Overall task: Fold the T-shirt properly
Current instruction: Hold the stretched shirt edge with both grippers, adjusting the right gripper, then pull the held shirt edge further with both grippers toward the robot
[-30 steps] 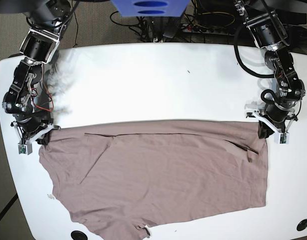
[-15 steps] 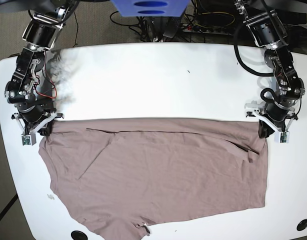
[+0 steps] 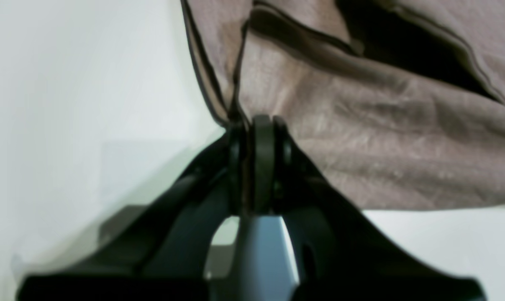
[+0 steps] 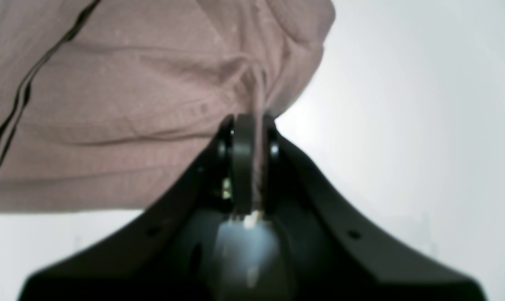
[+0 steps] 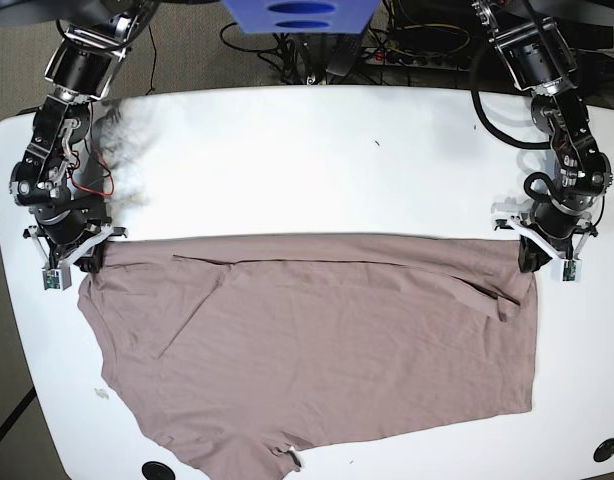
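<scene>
mauve t-shirt [image 5: 317, 350] lies flat, left hand [image 5: 530, 262] and right hand [image 5: 90, 259] each clamped on a top corner.

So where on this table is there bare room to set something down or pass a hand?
The widest bare stretch of the table runs from its far edge down to the T-shirt's top fold, between the two arms. A narrow strip lies right of the shirt. The near half is covered by cloth. The shirt's top corners are crowded: the left pincer and right pincer pinch them.

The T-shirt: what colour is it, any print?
Plain dusty mauve-brown T-shirt, no print; base view.
</scene>
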`<state>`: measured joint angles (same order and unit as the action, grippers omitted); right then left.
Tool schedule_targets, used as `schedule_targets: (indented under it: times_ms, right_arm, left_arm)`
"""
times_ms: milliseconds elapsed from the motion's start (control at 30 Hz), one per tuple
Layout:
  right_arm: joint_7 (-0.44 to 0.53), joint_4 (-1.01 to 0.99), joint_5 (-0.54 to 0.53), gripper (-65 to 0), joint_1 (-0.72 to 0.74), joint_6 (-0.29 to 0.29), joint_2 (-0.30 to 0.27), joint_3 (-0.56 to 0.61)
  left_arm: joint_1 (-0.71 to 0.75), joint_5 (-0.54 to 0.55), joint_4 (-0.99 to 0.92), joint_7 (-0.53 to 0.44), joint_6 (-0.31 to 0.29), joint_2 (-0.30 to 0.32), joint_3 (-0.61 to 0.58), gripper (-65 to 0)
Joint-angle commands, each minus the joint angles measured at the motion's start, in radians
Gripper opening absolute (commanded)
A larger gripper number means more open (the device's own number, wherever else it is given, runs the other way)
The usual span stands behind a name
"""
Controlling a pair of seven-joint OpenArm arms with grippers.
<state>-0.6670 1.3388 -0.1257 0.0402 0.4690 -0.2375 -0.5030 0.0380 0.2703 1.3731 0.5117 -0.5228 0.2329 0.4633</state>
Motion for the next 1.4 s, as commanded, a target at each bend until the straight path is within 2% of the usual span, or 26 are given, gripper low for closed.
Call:
schedule_targets:
  times_ms: [0,233,433,567,633,833,900,1100,1367]
  right_arm:
    - [-0.05,0.057,0.01,-64.0,-0.015,-0.001,-0.017,-0.002]
    - [-0.083,0.162,-0.022,-64.1,-0.053,0.001,-0.024,-0.001]
    - [-0.126,0.291,-0.08,-64.0,-0.067,0.009,-0.034,0.001]
    - [-0.138,0.327,-0.078,-64.0,-0.075,0.009,-0.038,0.0]
    - [-0.134,0.328,-0.051,-63.9,-0.091,0.006,-0.037,0.002]
    - [-0.129,0.327,-0.034,-63.9,-0.105,0.005,-0.033,0.0]
    - [-0.127,0.325,-0.03,-63.9,-0.113,0.007,-0.029,0.0]
    - [-0.098,0.325,-0.002,-64.3,-0.211,0.007,0.004,0.001]
    - [-0.068,0.327,0.018,-64.2,-0.323,0.002,0.007,-0.028]
  left_arm:
    - [0.022,-0.025,0.043,0.041,0.015,0.005,0.004,-63.1]
    - [0.075,-0.03,0.141,0.061,0.039,0.002,0.003,-63.7]
    - [0.095,-0.025,0.244,0.108,0.017,-0.004,-0.003,-63.9]
    - [0.102,-0.03,0.283,0.134,0.017,-0.011,-0.001,-64.0]
    - [0.087,-0.027,0.304,0.206,0.016,-0.022,0.005,-63.8]
    - [0.085,-0.032,0.321,0.23,0.019,-0.041,0.022,-63.7]
    - [0.087,-0.034,0.315,0.226,0.017,-0.046,0.028,-63.6]
    - [0.188,-0.037,0.267,0.111,0.009,-0.051,0.073,-63.9]
    - [0.328,-0.033,0.288,0.038,0.01,-0.038,0.098,-64.3]
